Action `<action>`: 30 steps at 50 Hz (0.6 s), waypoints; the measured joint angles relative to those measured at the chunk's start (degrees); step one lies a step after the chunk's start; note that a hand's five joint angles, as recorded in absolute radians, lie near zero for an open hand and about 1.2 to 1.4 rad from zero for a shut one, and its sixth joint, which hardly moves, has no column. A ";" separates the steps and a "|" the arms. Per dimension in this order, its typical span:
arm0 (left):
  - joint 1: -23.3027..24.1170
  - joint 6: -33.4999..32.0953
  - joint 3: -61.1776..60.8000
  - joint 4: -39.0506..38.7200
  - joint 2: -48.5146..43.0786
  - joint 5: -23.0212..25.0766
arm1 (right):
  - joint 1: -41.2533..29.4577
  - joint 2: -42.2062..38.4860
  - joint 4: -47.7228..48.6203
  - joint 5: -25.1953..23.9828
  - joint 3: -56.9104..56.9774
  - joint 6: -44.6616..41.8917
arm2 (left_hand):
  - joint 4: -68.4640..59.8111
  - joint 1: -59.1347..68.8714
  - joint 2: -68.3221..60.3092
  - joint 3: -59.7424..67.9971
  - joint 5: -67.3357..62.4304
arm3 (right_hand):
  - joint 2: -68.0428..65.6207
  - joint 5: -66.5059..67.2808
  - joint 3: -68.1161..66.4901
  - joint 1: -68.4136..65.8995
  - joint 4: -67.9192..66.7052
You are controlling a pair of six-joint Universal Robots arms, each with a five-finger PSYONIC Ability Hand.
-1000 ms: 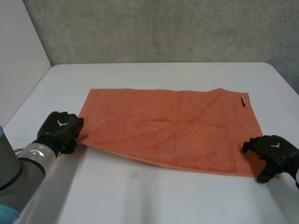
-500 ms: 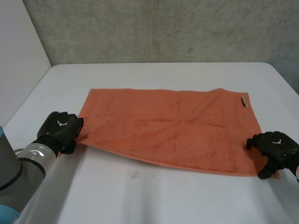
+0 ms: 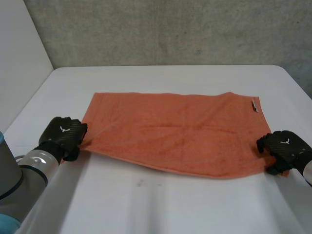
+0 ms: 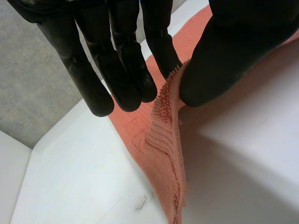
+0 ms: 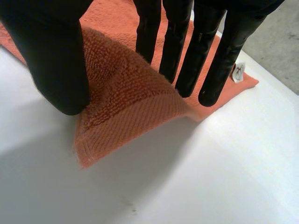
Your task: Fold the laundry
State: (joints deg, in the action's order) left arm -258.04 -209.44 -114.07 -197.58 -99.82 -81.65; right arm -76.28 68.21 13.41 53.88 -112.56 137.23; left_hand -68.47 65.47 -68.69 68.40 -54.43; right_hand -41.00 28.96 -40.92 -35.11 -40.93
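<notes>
- Head view: towel [image 3: 175, 131] lies flat on the table [image 3: 161, 204]. Left hand [image 3: 63, 137] is at its near-left corner and right hand [image 3: 284, 151] at its near-right, placed, I judge, to fold the near edge away. Grips are hard to make out here.
- Left wrist view: thumb and fingers [image 4: 126, 60] pinch the towel's lifted edge.
- Right wrist view: thumb and fingers [image 5: 180, 51] pinch the raised corner; the contact underneath is hidden.

A white table [image 3: 161, 204] takes up the lower frame. An orange towel [image 3: 175, 136] lies spread across its middle, a small tag [image 3: 254, 105] at the towel's upper right corner.
</notes>
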 measured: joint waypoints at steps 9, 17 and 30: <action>-0.01 0.00 0.08 -0.02 -0.11 0.00 | -1.94 0.00 1.84 2.18 1.95 2.23 | 0.00 0.00 0.00 0.00 0.00 | -12.98 13.35 -13.43 -11.10 -13.44; -0.01 0.00 0.08 0.03 -0.12 -0.01 | -2.86 0.52 2.41 3.80 2.39 3.36 | 0.00 0.00 0.00 0.00 0.00 | -25.70 25.78 -25.37 -19.97 -26.10; -0.42 -2.22 -1.28 4.66 1.25 -0.63 | -2.46 5.43 -5.51 10.45 1.52 2.10 | 0.00 0.00 0.00 0.00 0.00 | -25.97 26.41 -26.10 -19.98 -27.16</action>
State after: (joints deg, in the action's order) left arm -258.46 -211.67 -115.35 -192.92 -98.56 -82.28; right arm -78.73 73.64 7.90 64.32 -111.04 139.33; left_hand -68.47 65.47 -68.69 68.40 -54.43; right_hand -66.97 55.37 -67.02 -55.08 -68.09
